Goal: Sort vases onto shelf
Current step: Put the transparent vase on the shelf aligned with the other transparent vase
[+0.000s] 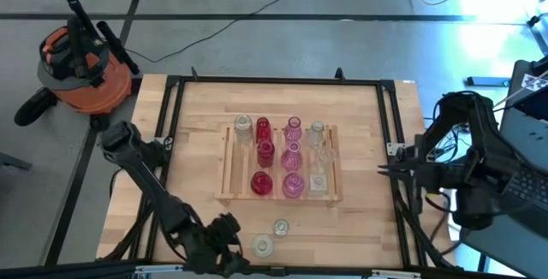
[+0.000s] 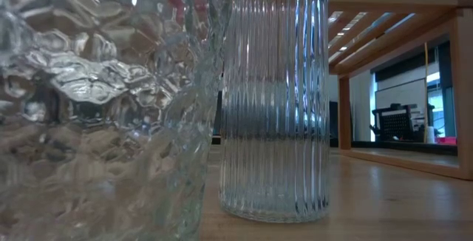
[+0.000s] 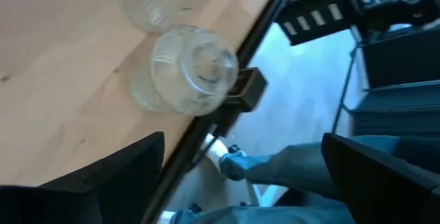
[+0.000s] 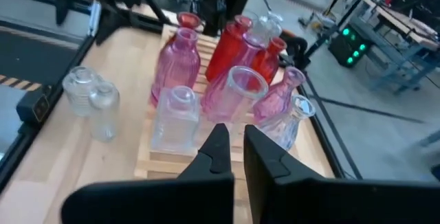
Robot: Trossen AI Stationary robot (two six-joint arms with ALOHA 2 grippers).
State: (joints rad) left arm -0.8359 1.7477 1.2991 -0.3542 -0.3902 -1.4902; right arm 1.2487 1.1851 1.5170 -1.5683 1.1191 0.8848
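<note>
Grey floor and loose cables surround your wooden table, and an orange shop vacuum sits off its 10 o'clock corner. On the table's middle lies the shelf, a slatted wooden rack carrying the sorted vases: 3 red vases in 1 column, 3 pink vases in the next, clear ones at both ends.

You have 2 clear vases off the shelf, near the table's 6 o'clock edge: a ribbed clear vase and, just beside it toward 7 o'clock, a textured clear vase. Your left gripper hovers at that same edge with its fingers spread wide and holding nothing; the textured vase stands at its 3 o'clock, close but apart. From the left wrist you see that vase ahead of the fingertips, right at the table's rim.

Your right gripper waits at the table's 3 o'clock edge, fingers pressed together and empty, pointing at the shelf, which lies well apart at its 9 o'clock.
</note>
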